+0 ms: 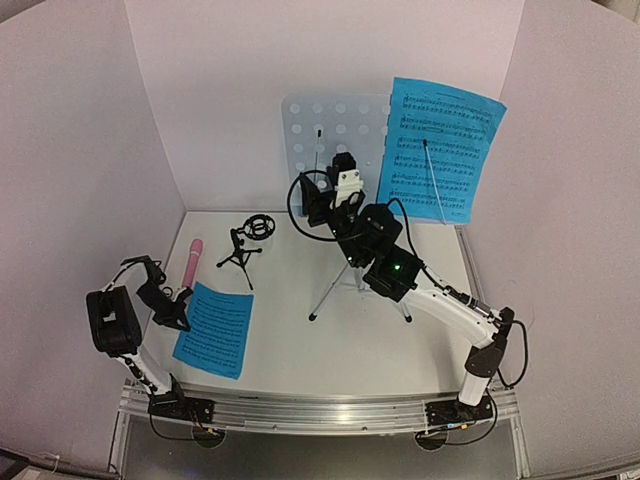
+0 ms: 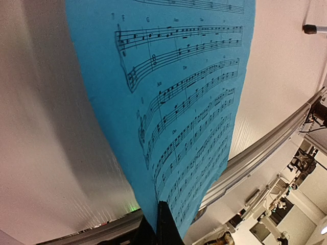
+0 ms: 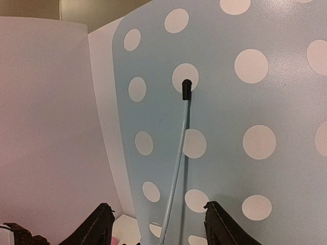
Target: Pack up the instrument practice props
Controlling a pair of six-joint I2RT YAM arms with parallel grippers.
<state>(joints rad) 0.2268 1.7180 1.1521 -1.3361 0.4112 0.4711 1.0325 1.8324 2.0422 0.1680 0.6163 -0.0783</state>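
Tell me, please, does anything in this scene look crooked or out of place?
Yes. The blue page on the music stand sits tilted and pushed far to the right. It reaches well beyond the visible part of the perforated desk, while the desk's left part is bare. It looks off-centre and poorly supported.

Pink microphone, black mic stand, blue sheets printed with black staves, pale stand panel dotted with round holes.

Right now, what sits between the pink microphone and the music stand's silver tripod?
The small black tripod mic stand stands there on the table, as the top view shows.
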